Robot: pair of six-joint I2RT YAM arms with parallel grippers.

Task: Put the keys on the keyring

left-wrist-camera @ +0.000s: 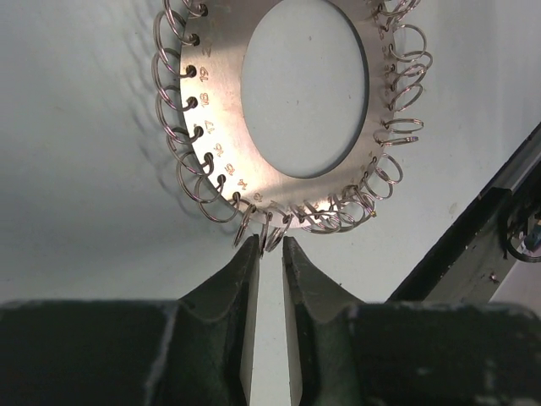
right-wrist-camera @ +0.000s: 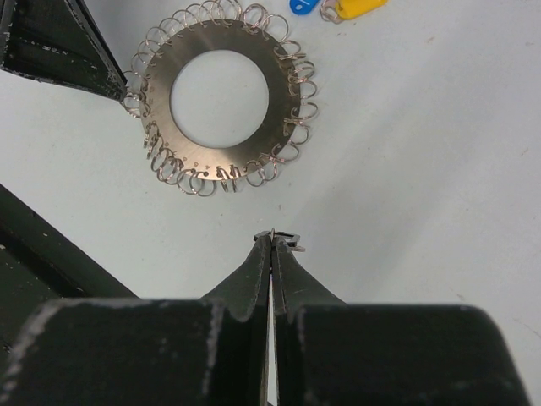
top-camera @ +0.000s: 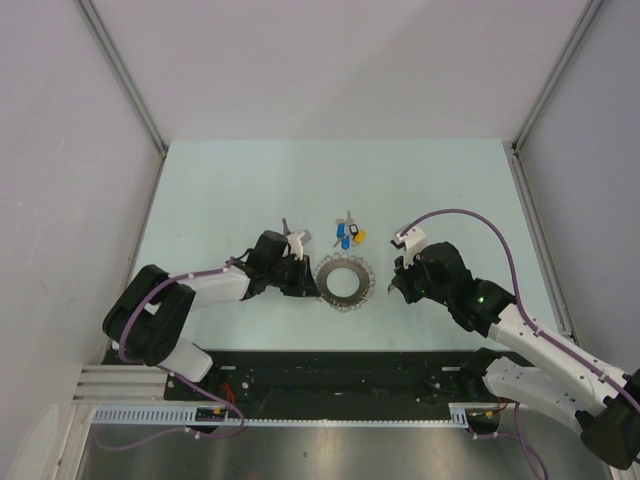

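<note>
From above, the keyring [top-camera: 362, 285] lies flat on the matte, pale green table [top-camera: 220, 190], between the 2 arms. It is a silvery disc with a round open centre and a frilled rim. The keys [top-camera: 350, 236] sit in a small cluster just beyond it, apart from it, with glossy blue and yellow plastic heads. The left gripper [top-camera: 312, 285] meets the ring's left edge. The right gripper [top-camera: 396, 288] rests near its right side, not touching.

In the left wrist view, the keyring [left-wrist-camera: 215, 93] is a brushed steel plate. Its rim is pierced by small holes with stamped numbers, and each hole carries a thin wire loop. The left gripper [left-wrist-camera: 270, 245] has 2 dark, wedge-shaped fingers [left-wrist-camera: 237, 288] a narrow slit apart, with loops at the mouth of the slit. Whether they pinch 1 cannot be told.

In the right wrist view, the right gripper [right-wrist-camera: 272, 241] has its tapered black tips pressed together. A tiny metal sliver, too small to identify, shows at the tips. The keyring [right-wrist-camera: 281, 101] lies well ahead of them, and the keys [right-wrist-camera: 355, 7] are at the top edge.
</note>
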